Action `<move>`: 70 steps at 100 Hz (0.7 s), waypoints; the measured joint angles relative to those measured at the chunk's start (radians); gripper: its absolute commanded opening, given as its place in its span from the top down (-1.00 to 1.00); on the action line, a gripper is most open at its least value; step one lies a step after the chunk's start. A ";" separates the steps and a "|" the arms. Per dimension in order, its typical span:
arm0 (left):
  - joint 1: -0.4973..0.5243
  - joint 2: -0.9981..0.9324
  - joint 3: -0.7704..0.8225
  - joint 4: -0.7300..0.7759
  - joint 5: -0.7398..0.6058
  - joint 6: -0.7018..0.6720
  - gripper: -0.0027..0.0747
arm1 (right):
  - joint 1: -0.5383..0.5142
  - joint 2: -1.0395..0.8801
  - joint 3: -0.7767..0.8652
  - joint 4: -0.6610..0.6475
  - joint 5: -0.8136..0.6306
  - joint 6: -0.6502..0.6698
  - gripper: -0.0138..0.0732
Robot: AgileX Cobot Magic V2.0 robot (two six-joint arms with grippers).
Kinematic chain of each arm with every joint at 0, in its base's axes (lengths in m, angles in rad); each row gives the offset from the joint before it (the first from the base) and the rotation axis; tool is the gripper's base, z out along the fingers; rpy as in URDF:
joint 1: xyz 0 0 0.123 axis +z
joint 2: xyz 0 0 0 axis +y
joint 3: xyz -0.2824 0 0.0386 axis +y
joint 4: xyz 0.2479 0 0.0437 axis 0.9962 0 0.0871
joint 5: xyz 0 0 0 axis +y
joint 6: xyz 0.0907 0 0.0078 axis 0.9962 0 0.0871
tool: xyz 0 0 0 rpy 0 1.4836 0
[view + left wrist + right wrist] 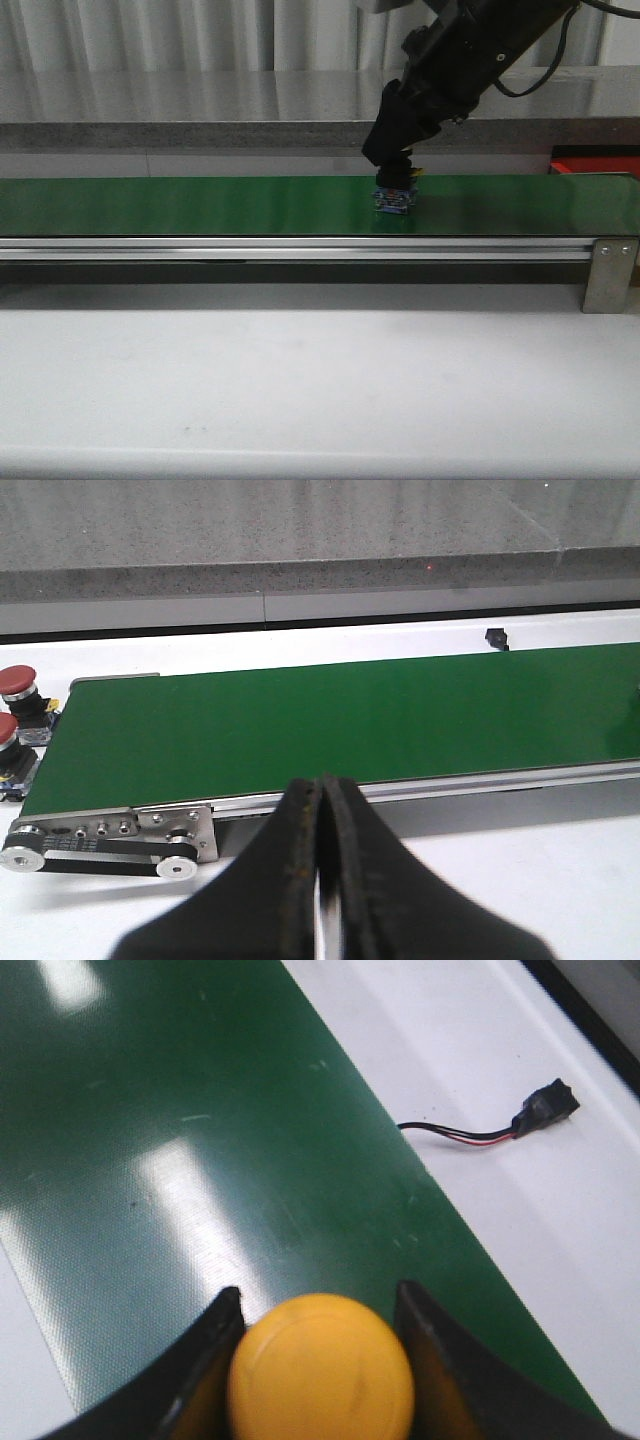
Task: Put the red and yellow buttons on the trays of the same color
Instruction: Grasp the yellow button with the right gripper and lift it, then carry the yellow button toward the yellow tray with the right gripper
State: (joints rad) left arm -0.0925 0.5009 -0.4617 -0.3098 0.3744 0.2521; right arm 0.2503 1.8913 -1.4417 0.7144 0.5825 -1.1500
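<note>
1. Belt (pixel 200 205): a long green conveyor strip runs across the front view from left to right, with a silver rail (pixel 300 248) along its near edge and a metal bracket (pixel 610 272) at the right end.
2. The right arm (pixel 450 70) reaches down from the upper right to the belt, a little right of the middle.
3. The right gripper (pixel 318 1360) holds the yellow button (pixel 320 1370); in the right wrist view its two black fingers (pixel 205 1360) press against either side of the round yellow cap.
4. In the front view the button's blue lower body (pixel 393 200) sits at the belt surface under the gripper; whether it is touching the belt or just above it cannot be told.
5. The left gripper (pixel 322 810) is closed with nothing between its fingers, which meet in a thin line; it hangs over the white table (pixel 500 880) on the near side of the belt.
6. Two red buttons (pixel 18 680) stand just beyond one end of the belt in the left wrist view, close together, the second (pixel 6 730) partly cut off by the picture's edge.
7. A small black connector with red and black wires (pixel 540 1115) lies on the white surface beside the belt, its wires running up to the belt's edge.
8. A red tray edge (pixel 598 160) shows behind the belt at the far right of the front view.
9. A grey wall ledge (pixel 200 135) runs behind the belt.
</note>
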 measured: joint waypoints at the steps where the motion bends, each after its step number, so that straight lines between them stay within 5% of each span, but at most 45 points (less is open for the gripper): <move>1: 0.000 0.000 0.000 0.000 0.000 0.000 0.98 | -0.002 0.000 0.000 0.000 0.000 0.000 0.23; 32: 0.000 0.000 0.000 0.000 0.000 0.000 0.98 | -0.097 -0.085 0.000 -0.011 0.054 0.081 0.23; 70: 0.000 0.000 0.000 0.000 0.000 0.000 0.98 | -0.478 -0.347 0.096 -0.018 0.216 0.300 0.23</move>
State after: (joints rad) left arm -0.0925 0.5009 -0.4617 -0.3098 0.3744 0.2521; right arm -0.2278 1.5439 -1.3455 0.6960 0.7983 -0.8498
